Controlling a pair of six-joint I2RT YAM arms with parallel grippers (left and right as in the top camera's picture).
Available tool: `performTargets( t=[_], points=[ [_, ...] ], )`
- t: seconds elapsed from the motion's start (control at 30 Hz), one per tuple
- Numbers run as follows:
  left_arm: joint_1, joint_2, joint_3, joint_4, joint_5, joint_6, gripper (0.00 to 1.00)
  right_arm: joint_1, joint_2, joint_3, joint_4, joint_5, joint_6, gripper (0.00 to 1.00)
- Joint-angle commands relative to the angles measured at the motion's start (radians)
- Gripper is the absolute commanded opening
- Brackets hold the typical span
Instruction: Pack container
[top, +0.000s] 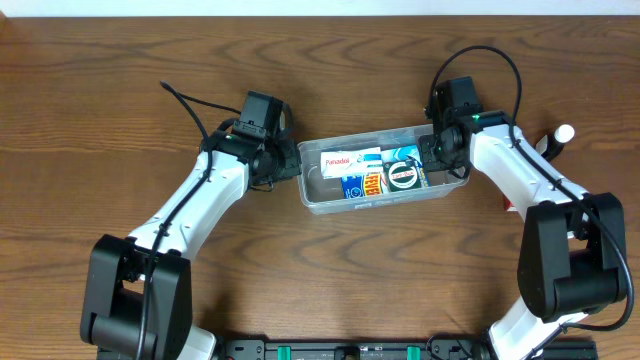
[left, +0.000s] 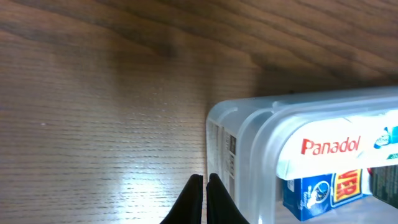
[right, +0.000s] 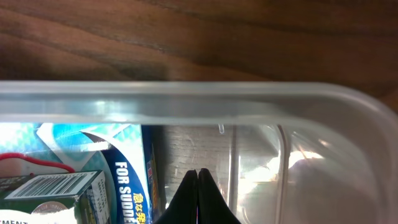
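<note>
Left fingers (left: 193, 202) pressed together, holding nothing, just beside the container's (top: 305, 185) end wall. Right fingers (right: 188, 205) likewise closed at its opposite end. I see it resting on the surface (top: 100, 100), boxes (top: 350, 160) inside.

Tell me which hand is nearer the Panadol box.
Left. The left hand sits just outside the container end beside the Panadol box; the right hand is at the opposite end.

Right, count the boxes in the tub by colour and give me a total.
White Panadol box: 1
Blue boxes: 2
Dark box: 1
Total: 4 in the container, as far as the overhead view shows.
</note>
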Motion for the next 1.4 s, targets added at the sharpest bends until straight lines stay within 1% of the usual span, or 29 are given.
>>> performTargets(
  t=[0.0, 0.17, 0.27, 0.43, 0.87, 1.0, 1.37],
  points=[
    [0.0, -0.004, -0.005, 0.003, 0.032, -0.013, 0.06, 0.016, 0.01, -0.008, 0.003, 0.017, 0.037, 0.01],
    [0.0, -0.004, -0.005, 0.023, 0.1, -0.003, 0.06, 0.016, 0.01, -0.008, 0.008, 0.018, 0.037, 0.01],
    [0.0, -0.004, -0.005, 0.026, 0.099, 0.011, 0.06, 0.016, 0.01, -0.008, 0.007, 0.018, 0.037, 0.01],
    [0.0, -0.004, -0.005, 0.031, 0.099, 0.011, 0.06, 0.016, 0.01, -0.016, 0.011, 0.04, 0.082, 0.01],
    [0.0, -0.004, -0.005, 0.03, 0.099, 0.011, 0.06, 0.016, 0.018, -0.051, 0.051, 0.04, 0.082, 0.01],
    [0.0, -0.004, -0.005, 0.03, 0.099, 0.011, 0.06, 0.016, 0.036, -0.052, 0.049, 0.036, 0.116, 0.01],
    [0.0, -0.004, -0.005, 0.028, 0.1, 0.011, 0.06, 0.016, 0.042, -0.051, 0.086, -0.121, 0.12, 0.01]
  ],
)
